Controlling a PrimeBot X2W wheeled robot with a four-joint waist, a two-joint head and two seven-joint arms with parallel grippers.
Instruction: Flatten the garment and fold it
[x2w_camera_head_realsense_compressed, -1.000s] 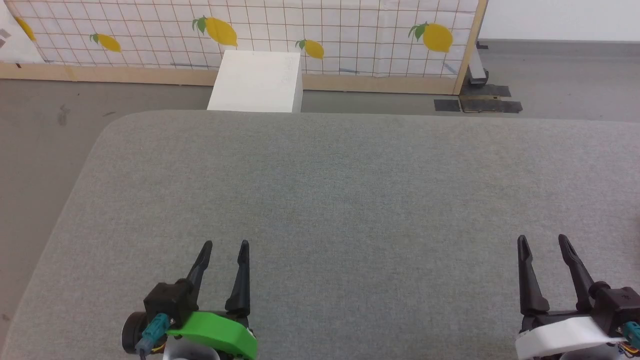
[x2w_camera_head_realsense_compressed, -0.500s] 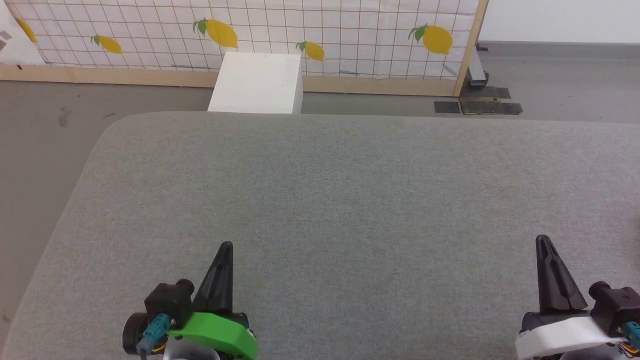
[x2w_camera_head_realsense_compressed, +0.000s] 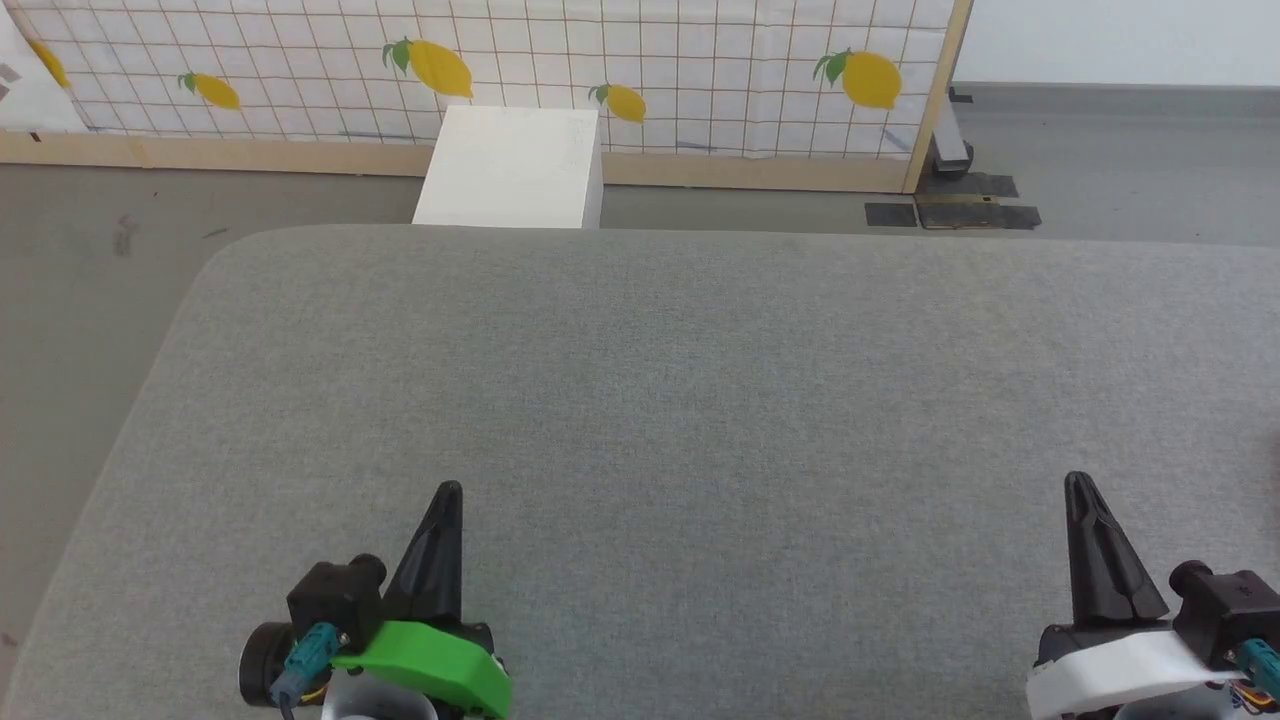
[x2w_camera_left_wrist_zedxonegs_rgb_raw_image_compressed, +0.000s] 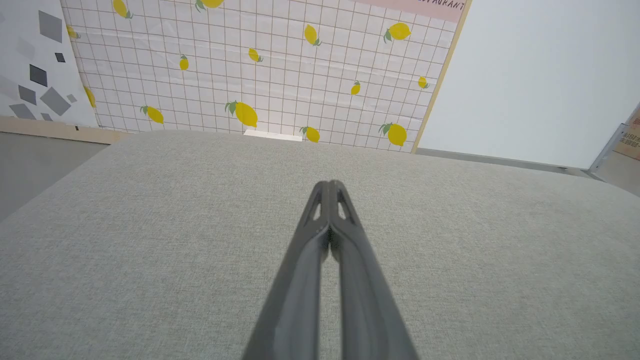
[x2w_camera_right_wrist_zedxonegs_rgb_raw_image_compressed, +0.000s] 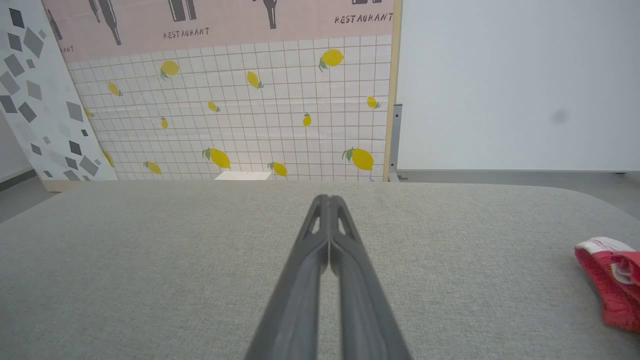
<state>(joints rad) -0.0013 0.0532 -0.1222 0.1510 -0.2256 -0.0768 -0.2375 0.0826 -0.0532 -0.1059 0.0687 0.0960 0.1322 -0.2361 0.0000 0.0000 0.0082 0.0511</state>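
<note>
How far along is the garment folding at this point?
Done: nothing. The garment lies crumpled on the grey table, off to the right. In hand: nothing; left gripper and right gripper are shut and empty. Left: grasping, flattening, folding.

Staged test set: printed lemon-tile backdrop (x2w_camera_head_realsense_compressed: 700, 60)

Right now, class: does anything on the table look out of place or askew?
Yes. The garment lies crumpled on the table, off to the right of the right gripper, not spread flat. That gripper and the left gripper are shut and empty.
</note>
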